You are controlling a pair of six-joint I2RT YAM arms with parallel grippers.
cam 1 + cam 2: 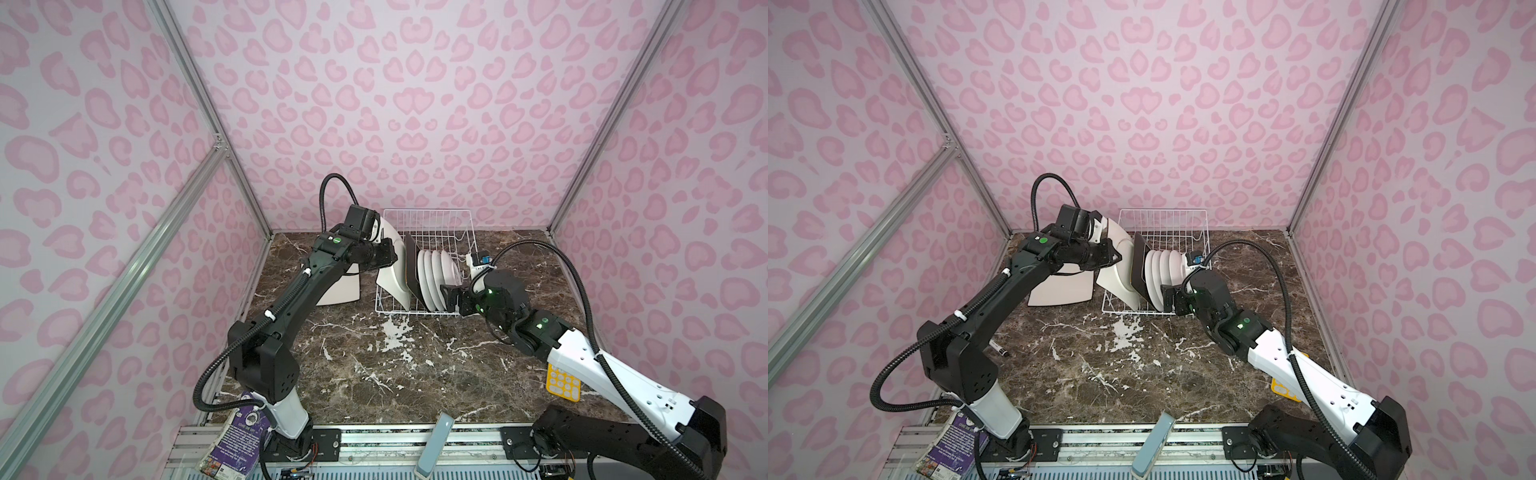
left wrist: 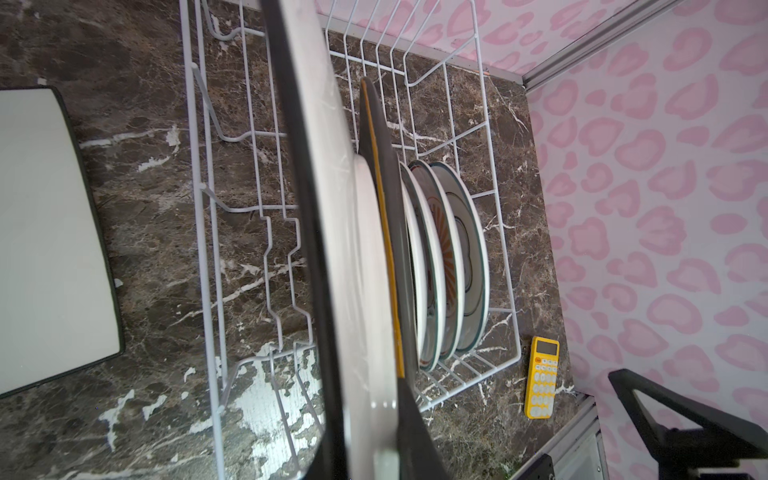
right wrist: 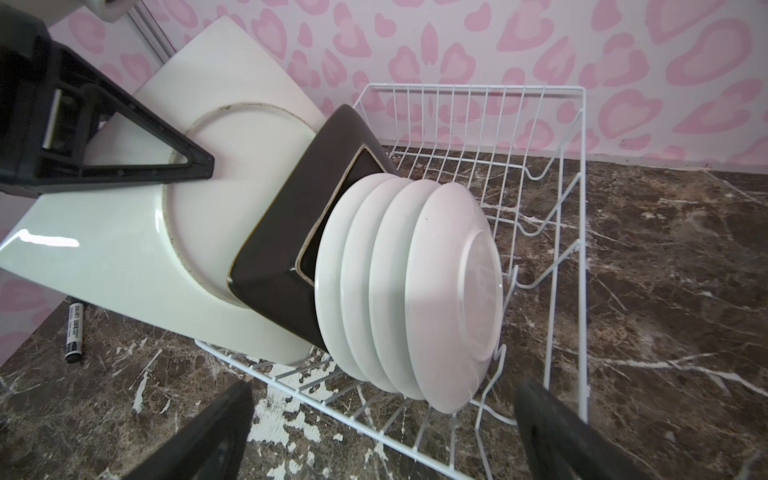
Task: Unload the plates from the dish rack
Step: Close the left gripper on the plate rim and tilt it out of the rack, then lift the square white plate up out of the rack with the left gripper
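The white wire dish rack point(image 1: 428, 220) point(image 1: 1163, 224) point(image 2: 199, 166) point(image 3: 577, 166) stands at the back of the marble table. My left gripper point(image 1: 386, 249) point(image 1: 1111, 255) point(image 2: 382, 436) is shut on a cream-white square plate point(image 1: 392, 274) point(image 1: 1121, 278) point(image 2: 357, 249) point(image 3: 116, 241), tilted leftward over the rack's left end. To the right of it in the rack stand a dark brown square plate point(image 1: 411, 266) point(image 2: 380, 137) point(image 3: 282, 232) and several round white plates point(image 1: 440, 274) point(image 1: 1167, 270) point(image 2: 453, 257) point(image 3: 415, 282). My right gripper point(image 1: 446, 297) point(image 1: 1169, 299) point(image 3: 382, 436) is open at the rack's front, by the round plates.
A second cream square plate point(image 1: 340, 289) point(image 1: 1063, 291) point(image 2: 50, 232) lies flat on the table left of the rack. A yellow calculator point(image 1: 563, 384) point(image 2: 542, 376) sits near the right wall. A black marker point(image 1: 998, 349) point(image 3: 75, 330) lies at the left, by my left arm.
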